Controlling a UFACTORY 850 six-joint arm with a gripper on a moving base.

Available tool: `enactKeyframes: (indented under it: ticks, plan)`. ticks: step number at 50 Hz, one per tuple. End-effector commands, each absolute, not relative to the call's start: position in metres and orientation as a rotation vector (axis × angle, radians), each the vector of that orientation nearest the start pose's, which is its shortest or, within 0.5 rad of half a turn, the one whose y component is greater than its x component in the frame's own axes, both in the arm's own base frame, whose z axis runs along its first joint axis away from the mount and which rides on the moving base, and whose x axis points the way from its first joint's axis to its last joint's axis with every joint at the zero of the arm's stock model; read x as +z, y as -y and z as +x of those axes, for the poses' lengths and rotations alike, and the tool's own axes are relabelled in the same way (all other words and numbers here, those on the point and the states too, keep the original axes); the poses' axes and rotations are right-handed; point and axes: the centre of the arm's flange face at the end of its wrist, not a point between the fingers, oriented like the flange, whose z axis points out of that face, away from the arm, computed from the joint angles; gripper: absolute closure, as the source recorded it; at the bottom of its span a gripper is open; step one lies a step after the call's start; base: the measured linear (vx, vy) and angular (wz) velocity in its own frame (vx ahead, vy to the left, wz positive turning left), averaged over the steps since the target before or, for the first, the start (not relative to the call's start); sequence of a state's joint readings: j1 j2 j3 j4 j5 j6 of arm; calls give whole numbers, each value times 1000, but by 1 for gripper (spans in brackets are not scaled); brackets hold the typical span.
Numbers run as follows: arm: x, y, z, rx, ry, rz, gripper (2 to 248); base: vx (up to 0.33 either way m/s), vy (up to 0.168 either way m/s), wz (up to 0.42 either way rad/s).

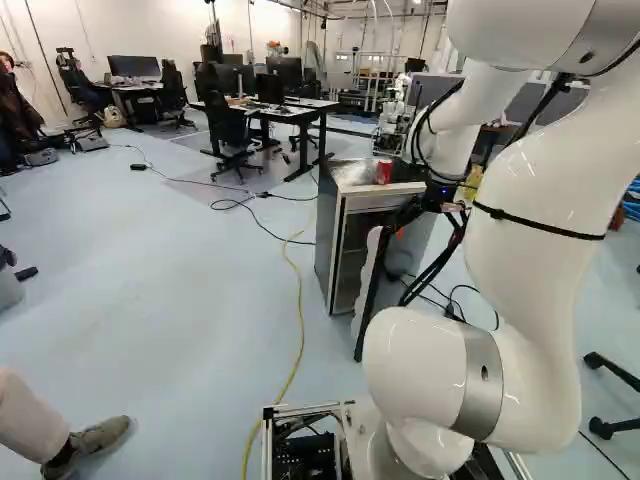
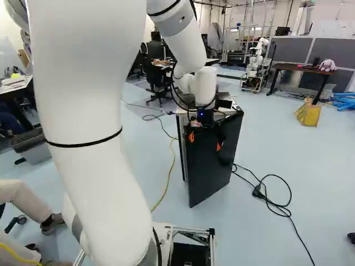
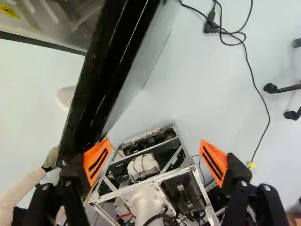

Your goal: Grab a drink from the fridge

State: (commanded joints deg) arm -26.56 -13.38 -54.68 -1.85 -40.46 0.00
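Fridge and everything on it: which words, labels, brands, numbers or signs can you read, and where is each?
No word or number is readable.
Yellow sticker on the fridge: a small dark mark, too blurred to make out.
Red can on top of the fridge: any print is too small to read.

Mini fridge (image 1: 328, 235): grey-sided, upright on the floor
Fridge door (image 2: 208, 172): black outside, pale inside, standing open
Red can (image 1: 383, 173): upright on top of the fridge
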Motion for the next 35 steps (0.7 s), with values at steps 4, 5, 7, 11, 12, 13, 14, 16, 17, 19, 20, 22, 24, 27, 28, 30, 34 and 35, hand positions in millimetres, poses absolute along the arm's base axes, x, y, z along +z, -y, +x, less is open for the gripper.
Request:
enactKeyframes:
  ticks: [4,5,7,11,12,13,14,16,17,19,20,22,24,27,28,30,34,35]
  plan:
    - [433,216,437,-17,-677,-3093,3,0,0,0]
    - [433,215,438,-18,-674,-3093,3,0,0,0]
    - [433,214,440,-19,-668,-3095,3,0,0,0]
    - [433,213,443,-21,-659,-3097,3,0,0,0]
    - [433,212,444,-22,-656,-3098,3,0,0,0]
    - [433,212,445,-22,-654,-3098,3,0,0,0]
    - [433,212,446,-23,-652,-3099,3,0,0,0]
    - [433,211,448,-24,-648,-3100,3,0,0,0]
    - [433,211,449,-25,-646,-3100,3,0,0,0]
    - [433,210,450,-26,-643,-3101,3,0,0,0]
    - [433,210,451,-27,-641,-3101,3,0,0,0]
    - [433,210,453,-29,-637,-3102,3,0,0,0]
    - [433,209,455,-30,-633,-3103,3,0,0,0]
    - [433,208,458,-32,-628,-3105,3,0,0,0]
    - [433,208,459,-33,-627,-3105,3,0,0,0]
    - [433,208,460,-35,-624,-3106,3,0,0,0]
    - [433,208,464,-38,-618,-3107,3,0,0,0]
    - [433,207,465,-39,-616,-3108,3,0,0,0]
